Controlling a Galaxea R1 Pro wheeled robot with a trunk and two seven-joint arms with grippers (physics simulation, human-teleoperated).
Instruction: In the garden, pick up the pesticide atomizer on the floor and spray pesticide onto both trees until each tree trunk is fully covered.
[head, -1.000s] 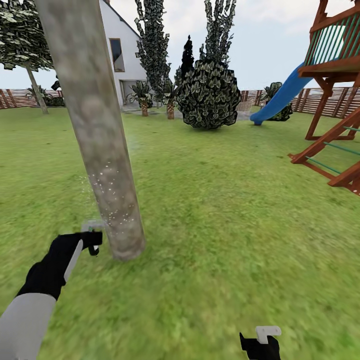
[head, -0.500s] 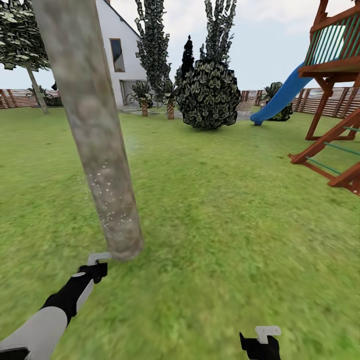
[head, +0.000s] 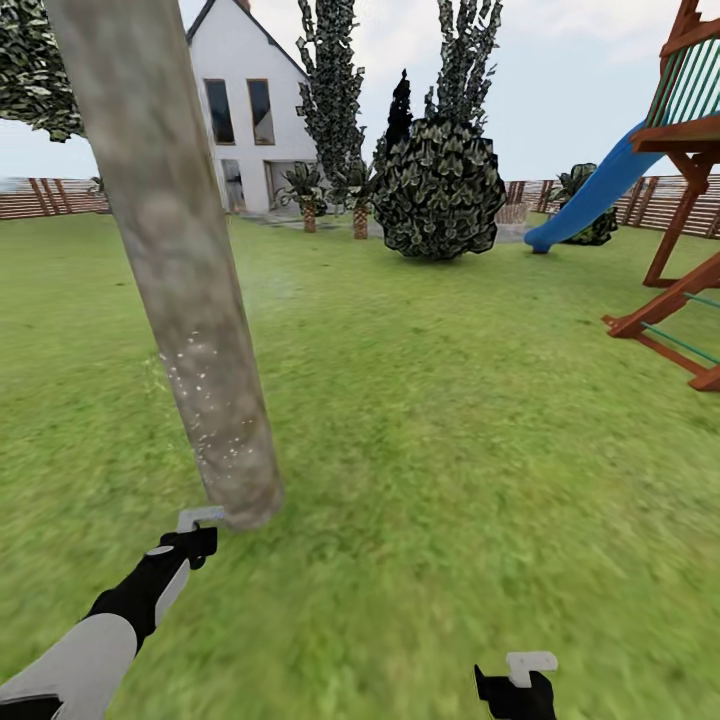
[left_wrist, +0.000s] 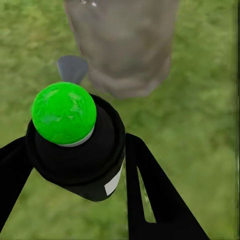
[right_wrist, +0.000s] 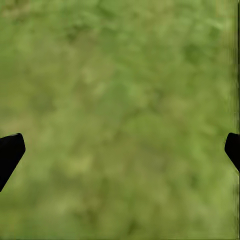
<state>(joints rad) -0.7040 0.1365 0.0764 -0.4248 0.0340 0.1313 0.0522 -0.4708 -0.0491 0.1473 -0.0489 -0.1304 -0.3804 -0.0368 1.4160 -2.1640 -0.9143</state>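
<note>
A thick pale tan-grey tree trunk (head: 190, 300) leans up from the grass at the left, with white pesticide specks (head: 200, 385) on its lower part. My left gripper (head: 192, 545) is low, just in front of the trunk's base. In the left wrist view it (left_wrist: 77, 145) is shut on the pesticide atomizer (left_wrist: 75, 145), a black bottle with a green round top, facing the trunk base (left_wrist: 122, 50). A second tree's dark crown (head: 35, 90) shows at the far left, its trunk hidden. My right gripper (head: 515, 692) is at the bottom edge, open (right_wrist: 120, 150) over bare grass.
A white house (head: 245, 120) stands at the back, with tall dark trees and a round bush (head: 440, 190) before it. A blue slide (head: 590, 200) and a wooden play frame (head: 685, 240) stand at the right. A slat fence (head: 55, 197) rings the lawn.
My left arm dropped from beside the speckled trunk to its base. Since half a second ago the whole view has shifted right, so the camera turned; the arms kept their places.
</note>
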